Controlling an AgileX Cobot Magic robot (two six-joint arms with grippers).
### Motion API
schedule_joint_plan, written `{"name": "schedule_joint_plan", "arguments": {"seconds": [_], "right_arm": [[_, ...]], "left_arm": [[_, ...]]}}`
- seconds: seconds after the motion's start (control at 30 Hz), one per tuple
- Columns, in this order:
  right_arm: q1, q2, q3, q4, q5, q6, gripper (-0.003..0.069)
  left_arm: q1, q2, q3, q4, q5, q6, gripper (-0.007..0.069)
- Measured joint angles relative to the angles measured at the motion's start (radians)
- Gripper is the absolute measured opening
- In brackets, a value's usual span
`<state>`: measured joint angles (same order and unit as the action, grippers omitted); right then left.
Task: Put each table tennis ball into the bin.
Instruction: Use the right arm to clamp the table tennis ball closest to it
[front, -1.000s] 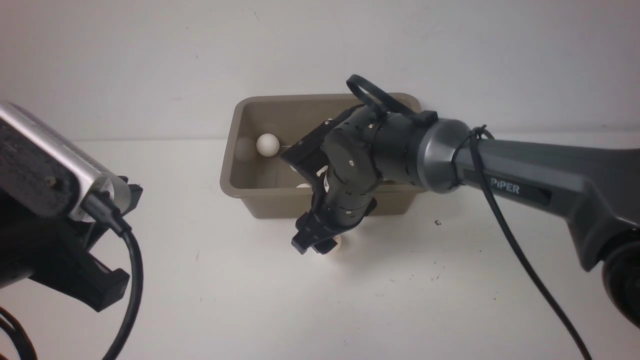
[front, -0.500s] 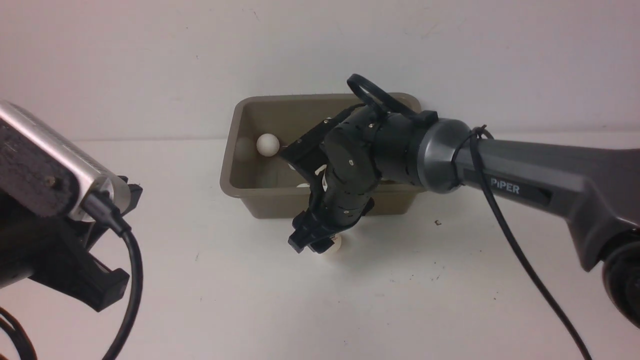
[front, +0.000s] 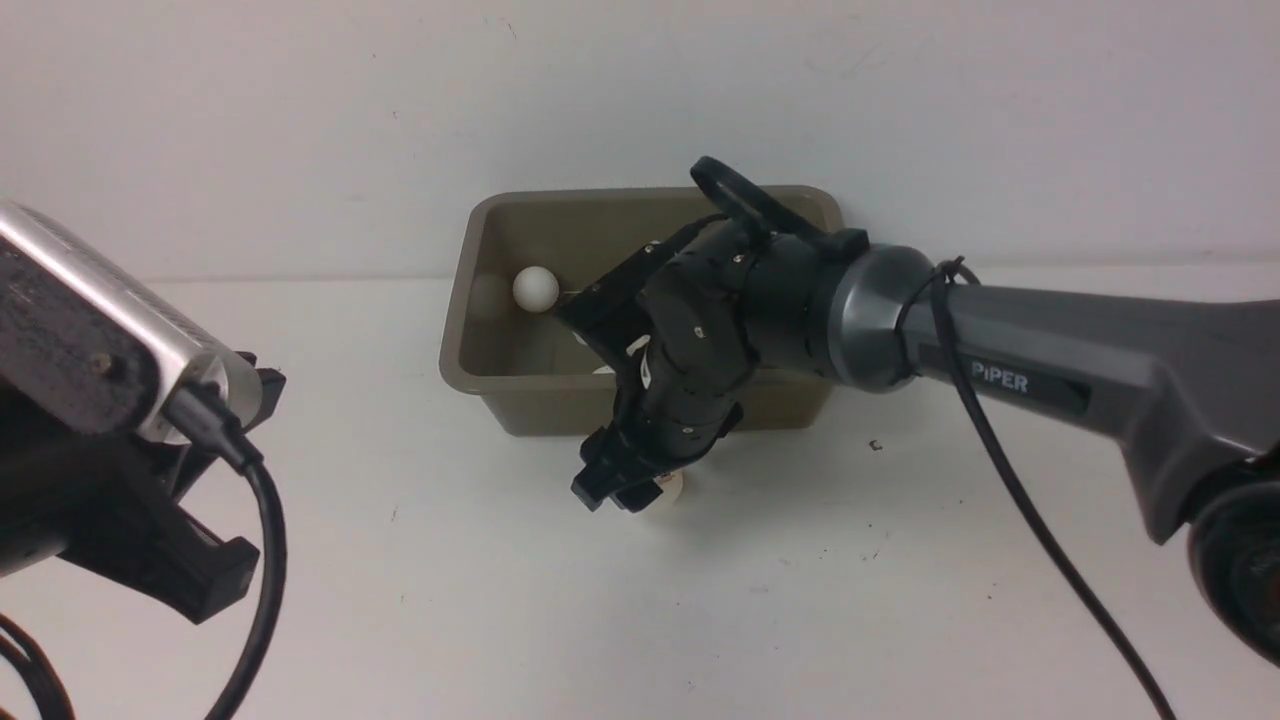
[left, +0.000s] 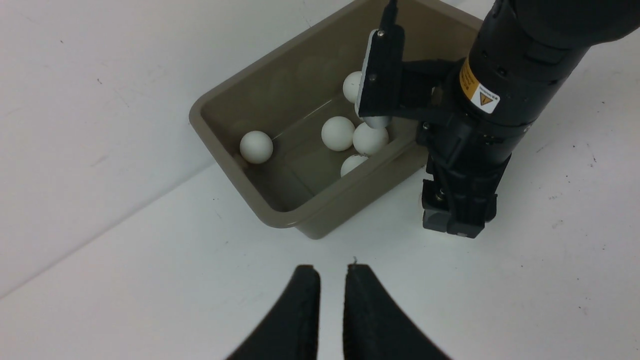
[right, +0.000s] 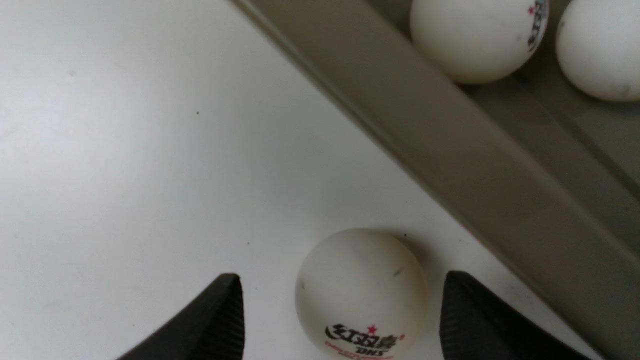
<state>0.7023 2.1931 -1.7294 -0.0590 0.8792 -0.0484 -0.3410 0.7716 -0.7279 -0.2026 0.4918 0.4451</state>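
While the small white table tennis ball with a dark printed logo (right: 361, 295) lies on the white bench (front: 400, 600), the step in hand is judged to be its pickup: grasp not yet made.

- Location: the ball is just beside the near wall of the rectangular taupe plastic bin (front: 540, 410), outside it. Whether it touches the wall cannot be told.
- Right jaws: spread wide, holding nothing. In the right wrist view the ball sits between them with a gap on each side, closer to the jaw on the bin's side. Neither jaw touches it.
- Dark right arm (front: 1000, 340) reaches in from the right, wrist bent down over the bin's near edge.
- Bin contents: at least five white balls (left: 337, 133) visible in the left wrist view; more may be hidden behind the arm.
- Left jaws: drawn nearly together on nothing, parked near left, well apart from the bin.

Next move, as judged: centre the jaws on the ball, close gently, lift clear of the rim, carry over the bin. Caution: a light ball may roll if one jaw touches first, and the bin-side jaw has little room against the wall.
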Motion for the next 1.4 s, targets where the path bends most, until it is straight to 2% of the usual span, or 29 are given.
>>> {"name": "schedule_joint_plan", "arguments": {"seconds": [0.33, 0.53, 1.0, 1.23, 1.4], "right_arm": [[0.002, 0.04, 0.0, -0.001, 0.003, 0.008, 0.0464], [0.002, 0.041, 0.0, -0.008, -0.011, 0.029, 0.0361], [0.014, 0.044, -0.008, -0.016, 0.015, -0.031, 0.036], [0.094, -0.012, -0.007, 0.028, 0.072, -0.072, 0.036], [0.141, -0.165, -0.013, 0.025, 0.005, -0.076, 0.036]], "left_arm": [[0.0, 0.0, 0.0, 0.0, 0.0, 0.0, 0.0058], [0.0, 0.0, 0.0, 0.0, 0.0, 0.0, 0.0058], [0.0, 0.0, 0.0, 0.0, 0.0, 0.0, 0.0058], [0.0, 0.0, 0.0, 0.0, 0.0, 0.0, 0.0058], [0.0, 0.0, 0.0, 0.0, 0.0, 0.0, 0.0058]]}}
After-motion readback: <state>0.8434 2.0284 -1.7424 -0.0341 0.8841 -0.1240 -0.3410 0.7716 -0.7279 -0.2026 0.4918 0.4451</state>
